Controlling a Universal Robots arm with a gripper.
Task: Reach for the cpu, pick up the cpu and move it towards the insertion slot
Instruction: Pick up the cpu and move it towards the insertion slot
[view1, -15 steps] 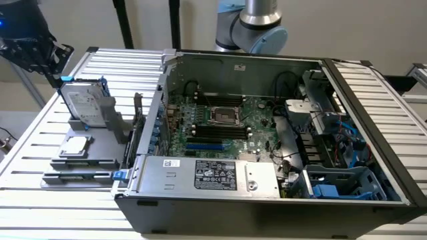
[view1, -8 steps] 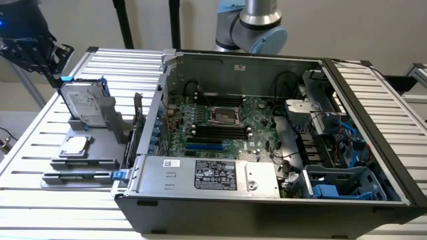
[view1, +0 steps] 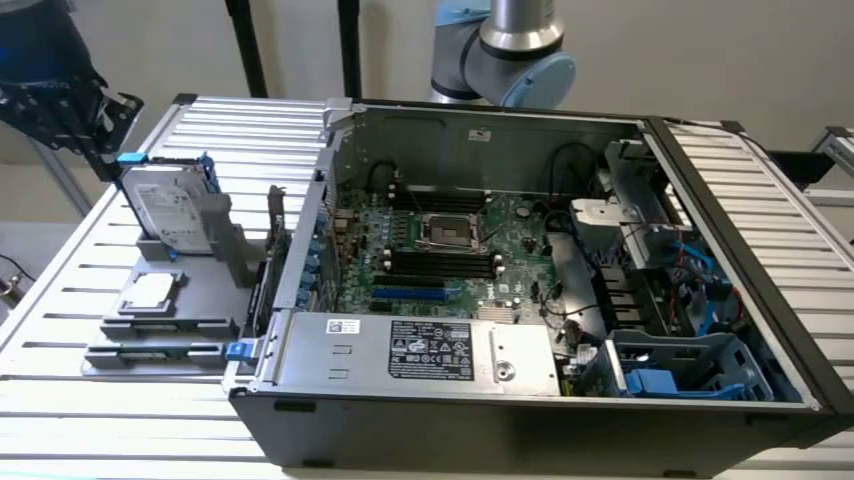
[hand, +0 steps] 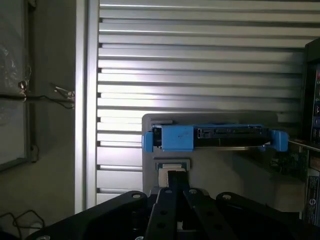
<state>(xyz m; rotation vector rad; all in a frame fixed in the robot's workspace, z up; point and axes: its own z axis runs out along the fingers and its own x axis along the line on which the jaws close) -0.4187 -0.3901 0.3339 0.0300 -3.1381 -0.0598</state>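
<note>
**A:** Looking over the slatted aluminium table (view1: 60, 300), where is the small flat square cpu (view1: 150, 292) (hand: 163, 174) with the silver-grey metal top?

**B:** It lies flat in a recessed holder on the grey plastic tray (view1: 200, 300), near the table's edge at the exterior view's left. Just behind it on that tray, the large silver hard drive (view1: 171, 215) (hand: 220, 137) stands upright in its blue-tabbed caddy.

**A:** And the black two-finger gripper (view1: 83, 125) (hand: 176, 175)?

**B:** It hangs in the air by the table's far corner, well apart from the cpu. Its fingers are pressed together with nothing between them. In the wrist view their tips partly cover the cpu.

**A:** What's inside the open dark-grey computer case (view1: 534, 430)?

**B:** A green motherboard (view1: 514, 260) lies on the case floor. It carries the insertion slot (view1: 447, 231), a square metal-framed socket with a dark centre, and black memory slots beside that. A silver power supply box (view1: 414, 350) lies along the near wall. A blue plastic drive cage (view1: 681, 370) fills the near corner at the exterior view's right.
</note>
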